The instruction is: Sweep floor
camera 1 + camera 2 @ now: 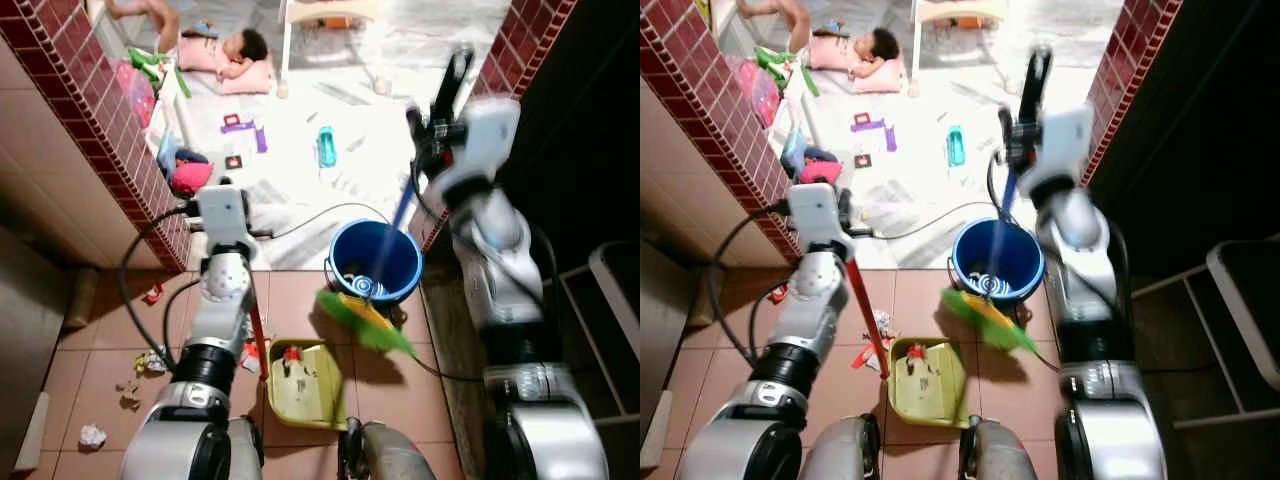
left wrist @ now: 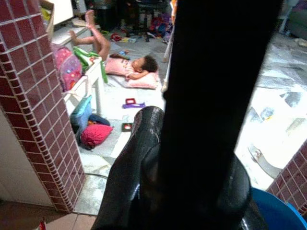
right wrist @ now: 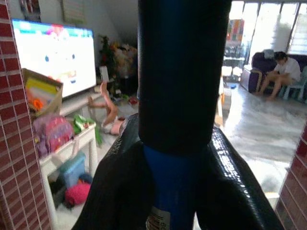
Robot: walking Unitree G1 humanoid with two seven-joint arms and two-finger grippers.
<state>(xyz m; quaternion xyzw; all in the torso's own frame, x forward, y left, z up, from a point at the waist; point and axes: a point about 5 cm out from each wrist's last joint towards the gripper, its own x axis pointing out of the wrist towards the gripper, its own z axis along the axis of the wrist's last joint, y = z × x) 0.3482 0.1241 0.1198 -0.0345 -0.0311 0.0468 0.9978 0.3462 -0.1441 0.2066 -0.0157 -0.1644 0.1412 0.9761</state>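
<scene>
- Our right gripper (image 1: 1025, 125) is raised high and clamped around the blue handle of the broom (image 1: 992, 258); in the right wrist view the fingers (image 3: 120, 191) wrap the shaft on both sides.
- Our left gripper (image 1: 845, 235) is closed on the red handle of the dustpan (image 1: 925, 382), which sits on the brown floor tiles (image 1: 1020, 390) just before our feet.
- The blue bucket (image 1: 1025, 270) stands just behind the pan, at the threshold.
- The broom's green-and-yellow head (image 1: 990, 320) hangs above the floor, between bucket and pan.
- We judge the broom light and stiff in the shaft but soft in the bristles; held near its top end it will swing, so a lower hold would steer it better.
- Scraps of litter (image 1: 135, 385) lie well to our left of the pan.
</scene>
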